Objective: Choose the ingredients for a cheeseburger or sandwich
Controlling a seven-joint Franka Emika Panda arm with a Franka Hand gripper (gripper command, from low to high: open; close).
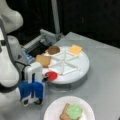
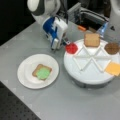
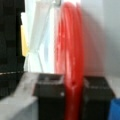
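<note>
In a front view, the end effector (image 1: 46, 78) is seen clenched on the red tomato disc (image 1: 51, 75) at the near left rim of the divided tray (image 1: 83, 65); a bread slice (image 1: 43, 60) lies in a tray compartment.

In a front view, the lettuce (image 2: 43, 73) is seen on a toast (image 2: 38, 69) on the white plate (image 2: 25, 75), on the table (image 2: 62, 100).

In the wrist view, the disc is seen on edge, gripped between both dark fingers (image 3: 48, 96).

Both front views look down at the bench from adjacent sides, sharing the divided tray (image 1: 75, 72) (image 2: 87, 75) and white plate (image 1: 53, 110) (image 2: 25, 75). The wrist view faces the tray's edge at very close range.
</note>
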